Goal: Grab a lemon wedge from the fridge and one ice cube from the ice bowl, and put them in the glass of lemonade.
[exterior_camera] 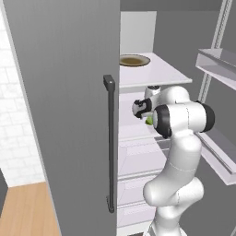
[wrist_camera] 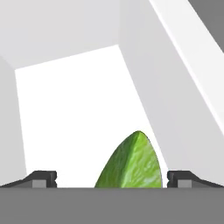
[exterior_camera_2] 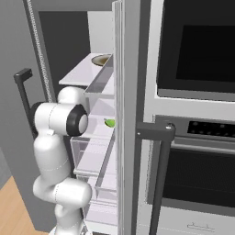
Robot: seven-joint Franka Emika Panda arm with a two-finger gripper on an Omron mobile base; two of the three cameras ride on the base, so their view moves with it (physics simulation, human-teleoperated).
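Green lemon wedge (wrist_camera: 131,162) between wide-spread tool (wrist_camera: 111,178) tips, untouched

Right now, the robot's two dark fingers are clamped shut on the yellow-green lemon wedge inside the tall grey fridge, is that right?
Not quite. The gripper is open: in the hand view its dark fingertips stand wide apart, either side of the yellow-green lemon wedge, inside the tall grey fridge.

The arm (exterior_camera: 177,152) is showing smooth, rounded white shells, with dark rings at its joints. Two small dark, blocky fingertips (wrist_camera: 43,178) are ending the gripper (wrist_camera: 111,179).
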